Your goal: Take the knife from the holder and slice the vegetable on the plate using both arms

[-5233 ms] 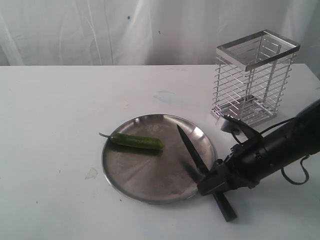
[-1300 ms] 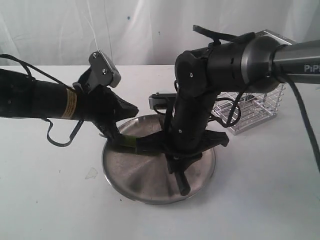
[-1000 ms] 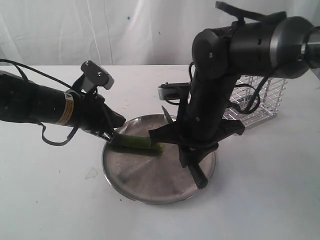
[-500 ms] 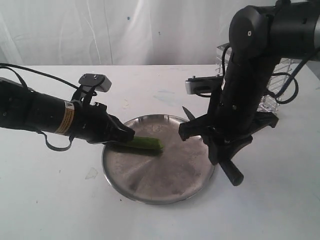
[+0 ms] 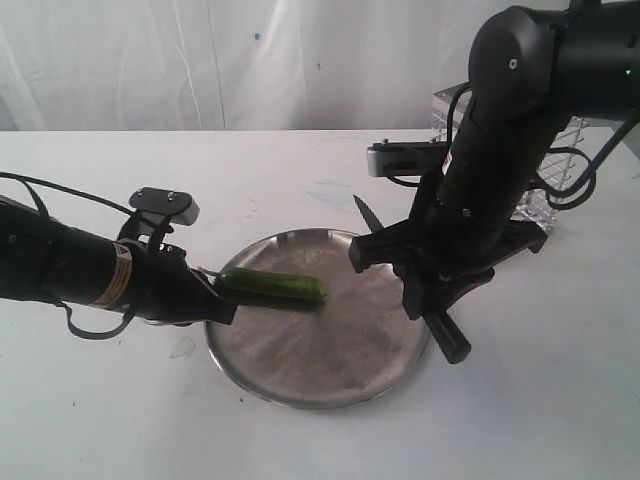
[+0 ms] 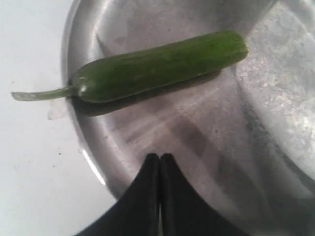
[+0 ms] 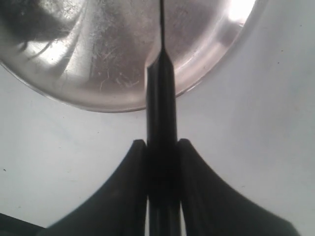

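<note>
The green vegetable (image 5: 275,288) lies on the left part of the steel plate (image 5: 320,355), its stem over the rim. My left gripper (image 5: 226,310) is shut and empty, low at the plate's left rim, a little short of the vegetable. In the left wrist view the left gripper (image 6: 160,156) shows its tips pressed together over the plate (image 6: 275,98), with the vegetable (image 6: 162,66) apart from them. My right gripper (image 5: 430,298) is shut on the knife (image 5: 447,338) above the plate's right side. In the right wrist view the right gripper (image 7: 162,142) clamps the black handle of the knife (image 7: 161,98), blade over the plate (image 7: 98,59).
The wire holder (image 5: 535,205) stands at the back right, mostly hidden behind the right arm. A white table (image 5: 120,400) carries everything, with a white cloth backdrop behind it.
My left gripper has drawn back leftward from the vegetable's stem end to the plate's rim. The right arm lifted and swung right with the knife, then steadied. The vegetable stayed put.
</note>
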### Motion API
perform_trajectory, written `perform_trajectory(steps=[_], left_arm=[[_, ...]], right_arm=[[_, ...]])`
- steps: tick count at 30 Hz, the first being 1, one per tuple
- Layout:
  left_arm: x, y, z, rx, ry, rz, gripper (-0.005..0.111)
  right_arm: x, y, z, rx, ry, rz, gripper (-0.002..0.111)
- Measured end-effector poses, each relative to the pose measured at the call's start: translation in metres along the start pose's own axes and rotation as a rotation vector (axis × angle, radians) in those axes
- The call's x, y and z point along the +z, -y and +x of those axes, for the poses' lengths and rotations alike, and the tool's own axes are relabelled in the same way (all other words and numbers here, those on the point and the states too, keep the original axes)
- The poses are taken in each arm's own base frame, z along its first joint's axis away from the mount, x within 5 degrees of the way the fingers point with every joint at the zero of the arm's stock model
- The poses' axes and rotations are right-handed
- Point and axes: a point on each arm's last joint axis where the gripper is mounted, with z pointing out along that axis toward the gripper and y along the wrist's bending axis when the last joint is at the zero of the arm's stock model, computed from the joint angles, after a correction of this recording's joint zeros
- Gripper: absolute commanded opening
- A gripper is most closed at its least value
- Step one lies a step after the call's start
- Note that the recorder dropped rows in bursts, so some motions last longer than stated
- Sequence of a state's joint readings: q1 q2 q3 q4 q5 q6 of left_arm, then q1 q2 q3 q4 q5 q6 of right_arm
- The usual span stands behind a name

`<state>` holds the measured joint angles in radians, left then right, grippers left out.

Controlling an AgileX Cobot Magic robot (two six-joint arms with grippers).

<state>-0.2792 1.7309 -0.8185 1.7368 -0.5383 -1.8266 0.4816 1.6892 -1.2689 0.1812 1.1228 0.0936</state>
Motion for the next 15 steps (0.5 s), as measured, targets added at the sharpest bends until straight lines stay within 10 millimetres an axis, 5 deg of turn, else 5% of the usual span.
perform_trajectory(steps=[15], left_arm=[[-0.001, -0.011, -0.001, 0.050, 0.008, -0.126, 0.000]], right_arm=[[0.000, -0.004, 0.002, 0.021, -0.019, -0.043, 0.000]])
